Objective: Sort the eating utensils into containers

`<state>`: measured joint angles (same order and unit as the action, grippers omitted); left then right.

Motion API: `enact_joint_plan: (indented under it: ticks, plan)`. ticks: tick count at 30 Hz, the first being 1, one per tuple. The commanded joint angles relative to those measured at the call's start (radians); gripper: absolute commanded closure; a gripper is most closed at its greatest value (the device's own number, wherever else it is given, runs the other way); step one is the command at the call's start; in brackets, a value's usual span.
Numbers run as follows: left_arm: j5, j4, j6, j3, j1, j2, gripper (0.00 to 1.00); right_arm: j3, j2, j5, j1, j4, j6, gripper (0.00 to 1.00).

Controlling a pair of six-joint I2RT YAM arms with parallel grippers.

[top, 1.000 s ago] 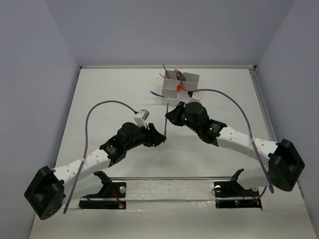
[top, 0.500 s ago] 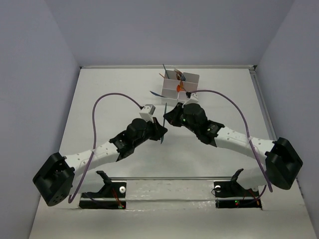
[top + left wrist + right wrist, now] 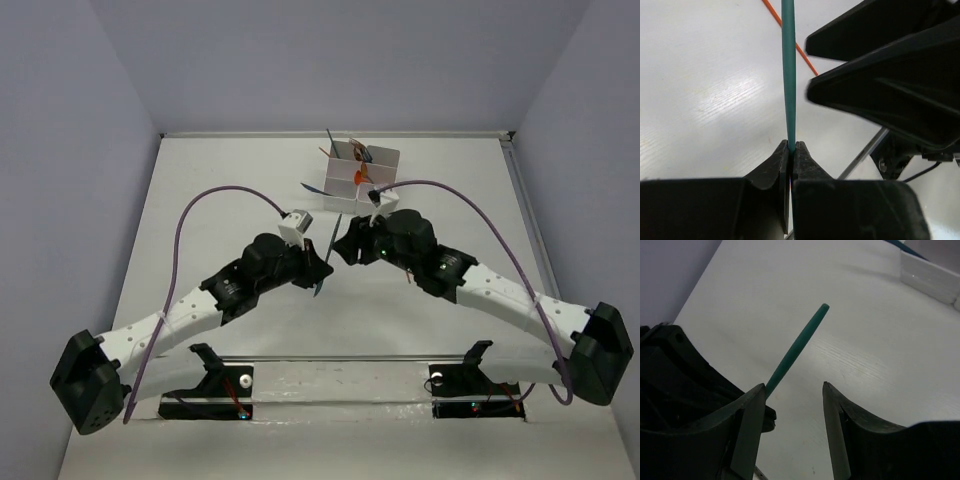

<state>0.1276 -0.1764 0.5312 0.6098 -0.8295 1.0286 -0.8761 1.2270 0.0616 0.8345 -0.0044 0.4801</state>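
**Teal utensil mid-handoff, right arm has just let go of it**

The thin, long dark teal plastic utensil [image 3: 788, 75] is up off the table [image 3: 220, 200]. It's pinched near its lower end by the left tool [image 3: 791, 147], whose two black fingers are squeezed flat against the shaft with no gap showing. From the top camera this is happening mid-table, roughly at 6 o'clock from the white rectangular block of small square compartments [image 3: 358, 178], which sits near the table's 12 o'clock edge.

The right tool [image 3: 793, 387] is spread wide and has hold of nothing. In its own wrist camera the free end of the teal utensil pokes up toward 1 o'clock through the gap. It runs close to the finger on the 9 o'clock side rather than sitting centred, and I can't tell if it touches that finger.

My read is that this is a handover from right to left, so the left arm can do the drop. Next, the right tool probably needs to back away from the shaft, still open. The left one should keep hold of it, because a shaft this thin could swing or slip. After that it's a short carry toward 12 o'clock. I can't make out which compartment is meant for teal ones.

There's also a thin orange stick [image 3: 807, 61] lying on the table in the left wrist view. It's likely another utensil waiting its turn.
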Motion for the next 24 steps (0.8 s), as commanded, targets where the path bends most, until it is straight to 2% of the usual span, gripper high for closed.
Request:
enact_joint_plan:
  ticks: [1,5,7,9,12,17,24]
  plan:
    - [0.115,0.224,-0.092,0.077,0.030,-0.042,0.94,0.000,-0.145,-0.130,0.009,-0.095,-0.292,0.46]
    - [0.136,0.377,-0.152,0.125,0.041,-0.022,0.94,-0.006,-0.218,-0.252,0.009,-0.172,-0.454,0.47]
    - [0.182,0.413,-0.165,0.131,0.041,-0.021,0.94,-0.015,-0.231,-0.275,0.009,-0.172,-0.503,0.47]
    - [0.236,0.461,-0.186,0.136,0.041,-0.022,0.94,-0.040,-0.228,-0.370,0.009,-0.178,-0.560,0.47]
    - [0.282,0.494,-0.198,0.145,0.041,-0.024,0.94,-0.078,-0.189,-0.456,0.009,-0.180,-0.610,0.46]
    - [0.368,0.537,-0.249,0.157,0.041,-0.001,0.94,-0.221,-0.045,-0.621,0.009,-0.339,-0.728,0.43]
    - [0.475,0.537,-0.264,0.177,0.050,-0.019,0.94,-0.221,0.032,-0.709,0.018,-0.361,-0.749,0.38]
